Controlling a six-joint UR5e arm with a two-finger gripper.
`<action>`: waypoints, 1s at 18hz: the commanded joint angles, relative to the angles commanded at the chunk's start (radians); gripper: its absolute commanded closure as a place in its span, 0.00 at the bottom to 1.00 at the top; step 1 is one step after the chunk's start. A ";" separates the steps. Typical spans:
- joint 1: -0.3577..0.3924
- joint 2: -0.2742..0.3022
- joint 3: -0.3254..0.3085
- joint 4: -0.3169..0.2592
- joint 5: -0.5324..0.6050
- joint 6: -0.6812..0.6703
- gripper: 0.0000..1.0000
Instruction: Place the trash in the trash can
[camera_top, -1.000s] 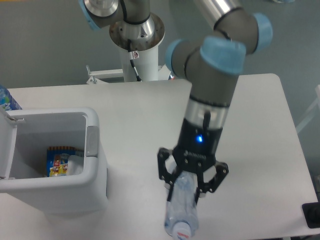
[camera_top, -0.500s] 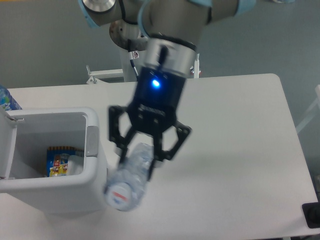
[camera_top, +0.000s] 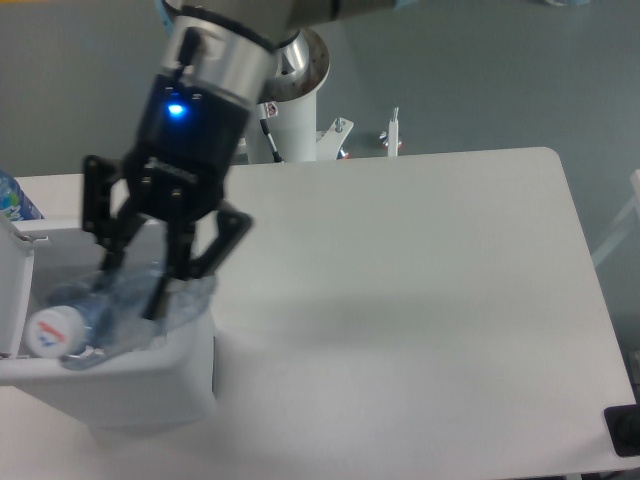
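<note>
Now the gripper (camera_top: 135, 280), jaws clamped on the clear bottle (camera_top: 95, 315), hangs over the open trash can (camera_top: 150, 375) at the table's left edge, so releasing comes next.

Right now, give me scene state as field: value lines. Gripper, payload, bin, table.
gripper: over the open bin, fingers closed on the bottle
clear plastic bottle: held, lying tilted, white cap toward the bin's left side, over the opening
trash can: white, lid open at left
table: white; bare right of the bin
release: not yet done
</note>
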 joint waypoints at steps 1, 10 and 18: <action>-0.003 0.003 -0.012 0.000 -0.002 -0.002 0.48; -0.029 0.006 -0.072 0.000 0.002 0.005 0.12; 0.001 0.008 -0.060 0.000 0.003 0.011 0.00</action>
